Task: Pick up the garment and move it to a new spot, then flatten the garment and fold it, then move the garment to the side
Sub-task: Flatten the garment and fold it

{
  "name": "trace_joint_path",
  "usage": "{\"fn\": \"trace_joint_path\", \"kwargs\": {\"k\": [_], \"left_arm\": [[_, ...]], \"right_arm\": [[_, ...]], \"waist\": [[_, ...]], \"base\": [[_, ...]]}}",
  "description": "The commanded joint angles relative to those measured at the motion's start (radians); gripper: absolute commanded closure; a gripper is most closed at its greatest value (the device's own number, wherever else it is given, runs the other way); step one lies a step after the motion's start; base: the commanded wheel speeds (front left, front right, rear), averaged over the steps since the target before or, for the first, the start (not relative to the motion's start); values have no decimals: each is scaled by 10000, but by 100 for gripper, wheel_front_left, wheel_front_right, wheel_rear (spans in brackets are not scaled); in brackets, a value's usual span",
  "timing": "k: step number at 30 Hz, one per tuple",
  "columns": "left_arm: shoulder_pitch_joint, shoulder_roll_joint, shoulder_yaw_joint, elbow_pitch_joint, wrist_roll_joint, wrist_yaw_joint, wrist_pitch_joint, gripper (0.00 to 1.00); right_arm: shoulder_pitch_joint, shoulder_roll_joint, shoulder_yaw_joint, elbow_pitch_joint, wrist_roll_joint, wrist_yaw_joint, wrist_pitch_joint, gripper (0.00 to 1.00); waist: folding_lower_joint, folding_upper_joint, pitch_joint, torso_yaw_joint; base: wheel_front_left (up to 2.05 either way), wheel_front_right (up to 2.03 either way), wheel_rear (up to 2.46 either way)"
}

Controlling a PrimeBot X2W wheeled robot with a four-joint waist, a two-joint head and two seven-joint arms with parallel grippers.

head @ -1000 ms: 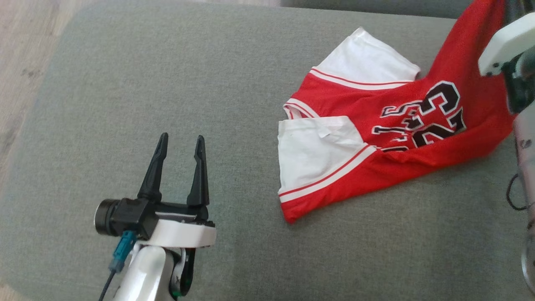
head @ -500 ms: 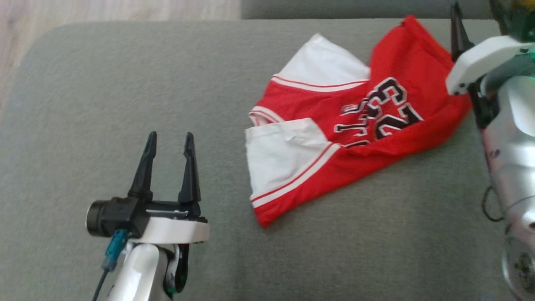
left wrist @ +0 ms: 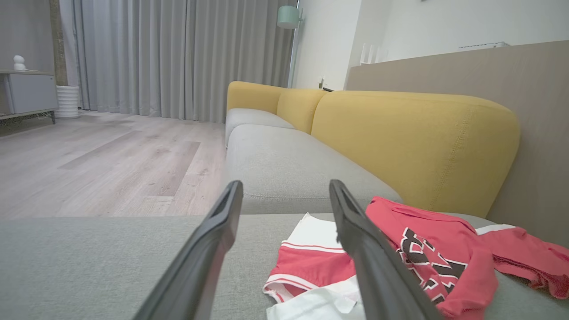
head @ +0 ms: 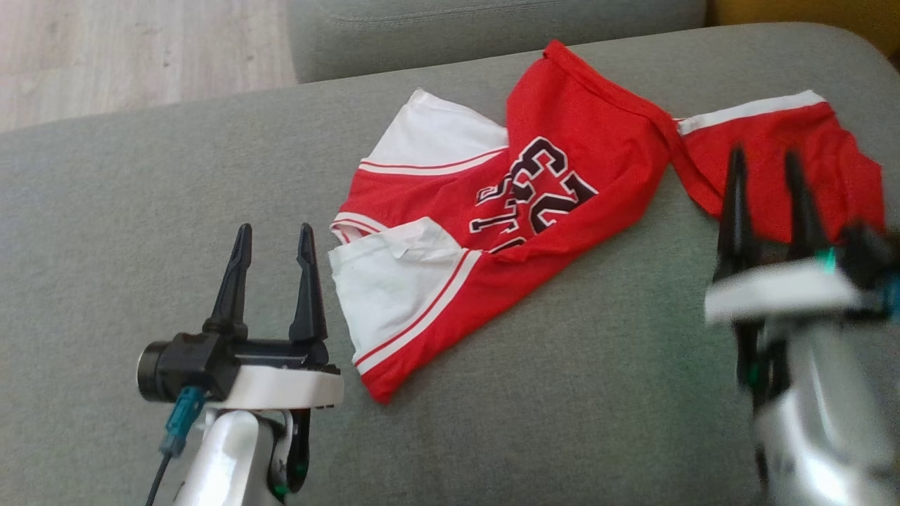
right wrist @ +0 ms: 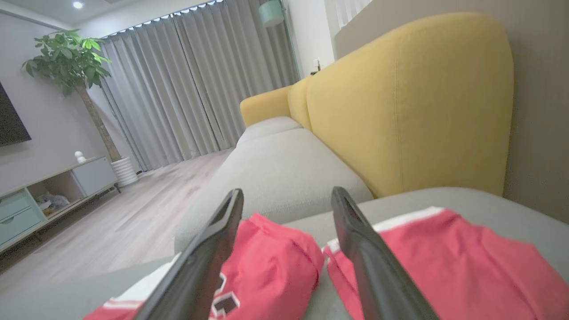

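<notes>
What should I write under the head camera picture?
Crumpled red and white jersey on the grey sofa cushion, open left gripper beside it, open right gripper at its other end.

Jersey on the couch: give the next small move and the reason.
Probably lower the open right hand onto the red hem part ahead of it and grip it: the jersey lies twisted, not flat, on the cushion, and the left hand is open too.

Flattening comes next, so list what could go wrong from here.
The jersey is twisted narrow partway along; pulling either end may tighten that twist instead of spreading it. The white sleeve beside the open left hand overlaps red fabric, so a pinch there may catch two layers.
</notes>
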Motion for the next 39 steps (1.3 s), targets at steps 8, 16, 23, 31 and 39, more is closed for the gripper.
{"fn": "trace_joint_path", "kwargs": {"k": [8, 16, 23, 31, 39], "left_arm": [[-187, 30, 411, 143, 39, -152, -51, 0], [-710, 202, 299, 1480, 312, -430, 204, 0], [-1819, 645, 71, 3003, 683, -373, 1283, 0], [-2519, 910, -30, 4238, 774, -319, 1953, 0], [-2735, 982, -60, 4744, 748, -190, 1840, 0]], "right_arm": [[2084, 144, 708, -1583, 379, 67, -101, 0], [2045, 145, 644, -2065, 520, 67, -102, 0], [2042, 146, 770, -2084, 615, 67, -102, 0], [1967, 146, 893, -2139, 739, 67, -102, 0], [1942, 146, 837, -2016, 805, 67, -103, 0]], "waist": [[1, 0, 51, -307], [1, 0, 422, -560], [1, 0, 889, -732], [1, 0, 1134, -904], [1, 0, 1172, -1014]], "base": [[0, 0, 0], [0, 0, 0], [0, 0, 0], [0, 0, 0], [0, 0, 0]]}}
